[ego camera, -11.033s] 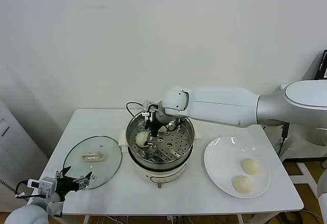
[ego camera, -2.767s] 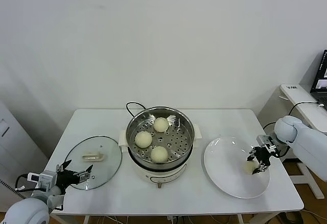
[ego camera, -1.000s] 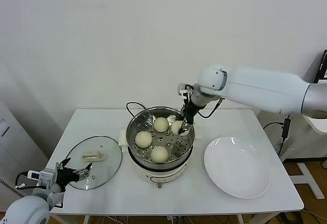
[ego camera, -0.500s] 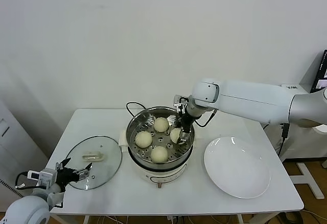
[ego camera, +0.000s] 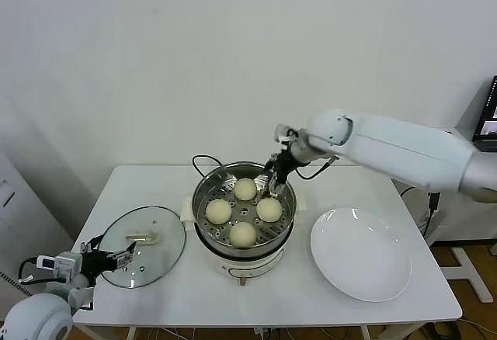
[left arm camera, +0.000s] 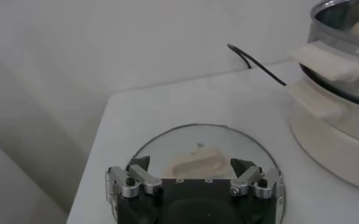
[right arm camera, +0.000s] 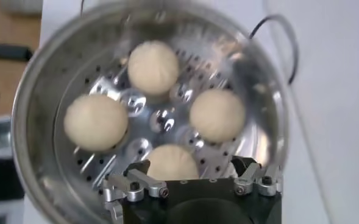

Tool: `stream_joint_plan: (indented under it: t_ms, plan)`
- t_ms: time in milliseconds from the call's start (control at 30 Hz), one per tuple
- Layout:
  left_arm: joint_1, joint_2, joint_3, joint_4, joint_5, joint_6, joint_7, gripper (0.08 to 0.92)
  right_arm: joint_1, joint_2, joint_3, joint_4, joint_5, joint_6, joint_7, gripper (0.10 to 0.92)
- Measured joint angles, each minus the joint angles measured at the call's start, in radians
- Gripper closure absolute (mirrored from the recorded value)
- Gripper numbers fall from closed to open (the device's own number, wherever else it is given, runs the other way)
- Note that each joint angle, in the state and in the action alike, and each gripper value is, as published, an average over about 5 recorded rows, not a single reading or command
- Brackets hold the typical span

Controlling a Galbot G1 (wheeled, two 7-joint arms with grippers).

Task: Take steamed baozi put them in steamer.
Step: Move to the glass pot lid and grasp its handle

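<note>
While four steamed baozi [ego camera: 244, 211] are seated in the steamer [ego camera: 203, 220], the empty right gripper [ego camera: 273, 177] is held wide above its rim; the left gripper [ego camera: 109, 260] is parked wide by the glass lid [ego camera: 167, 239].

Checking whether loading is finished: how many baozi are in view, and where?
4, all on the steamer tray: rear baozi, left baozi, right baozi, front baozi. The plate holds none.
</note>
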Motion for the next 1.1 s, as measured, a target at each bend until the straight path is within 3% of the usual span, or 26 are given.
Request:
stream_joint_plan:
  t_ms: [267,467,733,1100]
  plan:
    - [-0.023,0.002,0.004,0.006,0.004,-0.006,0.013,0.177,-0.308,-0.183,0.393,0.083,-0.013,0.134,0.198,0.203]
    - [-0.035,0.004,0.007,0.025,0.036,-0.033,0.038,0.177,-0.641,-0.235,0.728,0.15,-0.04,0.253,0.405,0.203]
    - [-0.018,0.02,0.009,0.074,0.222,-0.135,0.092,0.177,-1.08,-0.138,1.159,0.221,-0.15,0.365,0.623,0.203]
    - [0.027,0.025,0.033,0.154,0.669,-0.334,0.121,0.177,-1.485,0.073,1.558,0.272,-0.338,0.426,0.734,0.203]
